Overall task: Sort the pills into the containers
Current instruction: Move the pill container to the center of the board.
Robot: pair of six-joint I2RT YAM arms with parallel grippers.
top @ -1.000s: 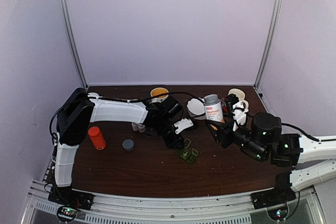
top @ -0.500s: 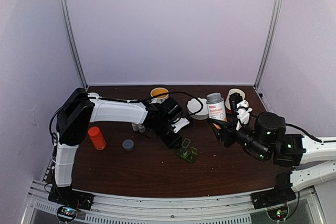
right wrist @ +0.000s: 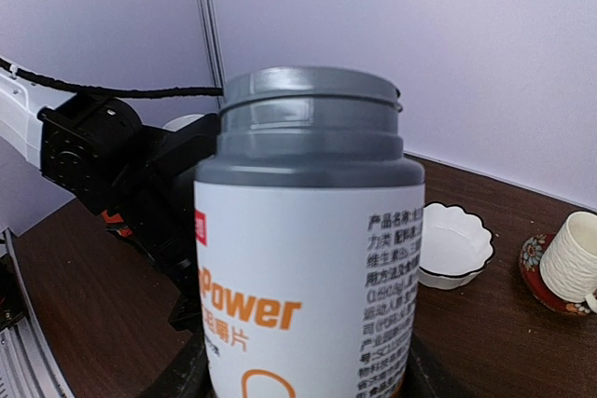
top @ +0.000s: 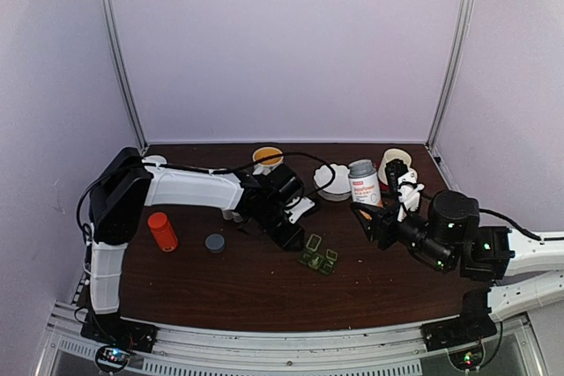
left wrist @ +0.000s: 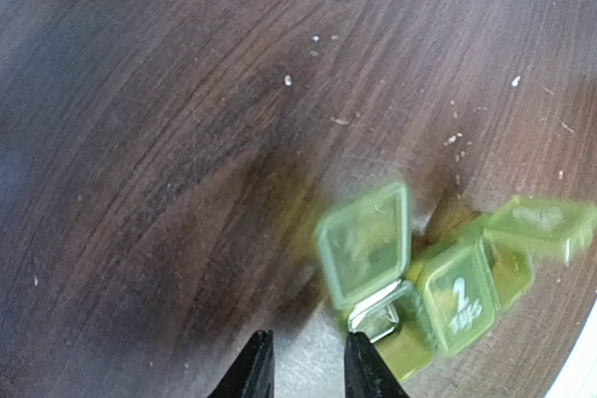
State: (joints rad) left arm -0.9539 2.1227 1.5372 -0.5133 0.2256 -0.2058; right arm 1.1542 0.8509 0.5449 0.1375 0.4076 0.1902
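From above, the pill box (top: 317, 260) lies flat on the surface (top: 247, 292). My left pincer (top: 289, 237) sits just left of the box. My right pincer (top: 370, 219) is right of the box. It holds the white bottle (top: 362, 184) upright by its bottom.

My left wrist camera shows what the top one cannot. The left pincer is open only a crack and holds nothing, and one tip is nearly touching the box. The box looks light, so a bump could slide or flip it. The lid marked 2 (left wrist: 457, 291) looks shut, and the lids beside it stand up.

My right wrist camera shows the bottle has no cap. The box is not in this view. If I tip too fast, pills could pour out and miss the box. I see no pills anywhere.
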